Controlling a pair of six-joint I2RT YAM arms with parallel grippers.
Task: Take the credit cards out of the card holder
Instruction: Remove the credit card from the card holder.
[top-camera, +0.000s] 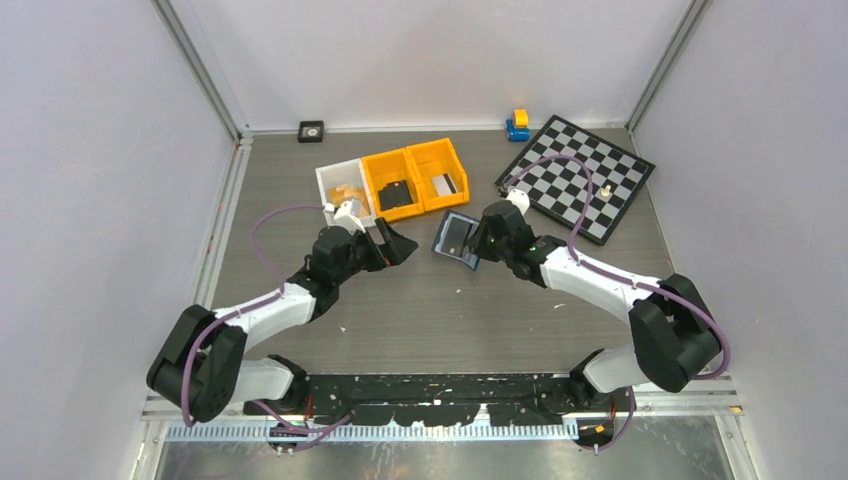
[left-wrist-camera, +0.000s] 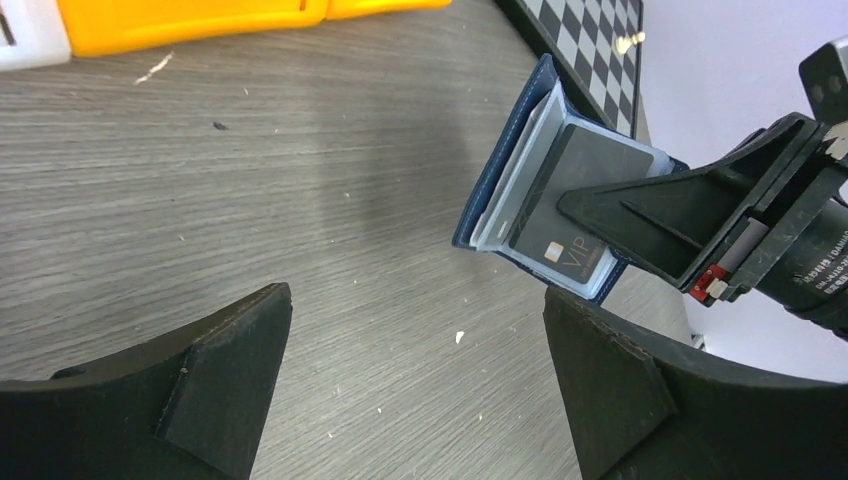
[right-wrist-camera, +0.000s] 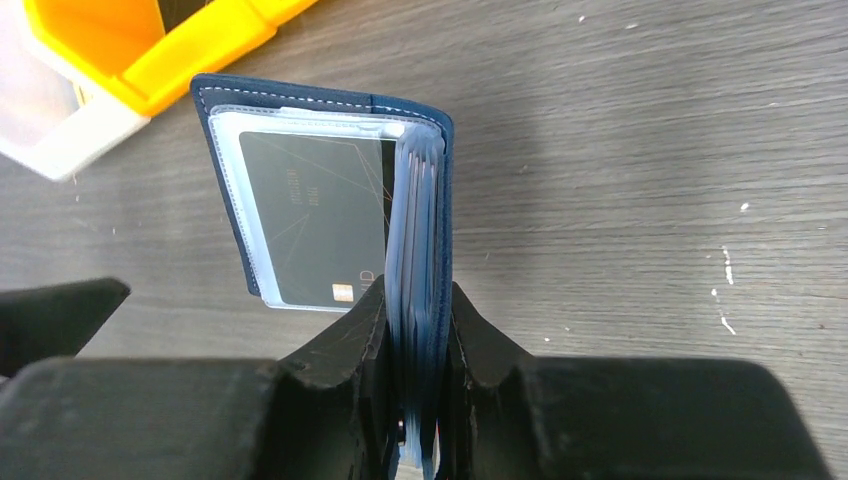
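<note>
The navy card holder (top-camera: 453, 237) is held open above the table, right of centre. My right gripper (right-wrist-camera: 415, 300) is shut on its bundle of clear sleeves and one navy cover (right-wrist-camera: 330, 98). The other cover lies swung out, and a dark grey credit card (right-wrist-camera: 310, 215) with a gold chip shows inside its clear pocket. My left gripper (left-wrist-camera: 415, 370) stands open over bare table just left of the holder (left-wrist-camera: 505, 170), nothing between its fingers. The dark card (left-wrist-camera: 575, 195) faces it. No tan card shows.
Two orange bins (top-camera: 415, 180) and a white bin (top-camera: 335, 180) sit behind the grippers; one orange bin holds a black item (top-camera: 395, 196), the other a card-like piece (top-camera: 445, 184). A chessboard (top-camera: 580, 180) lies at the back right, with a blue-and-yellow toy (top-camera: 517, 124) beyond it.
</note>
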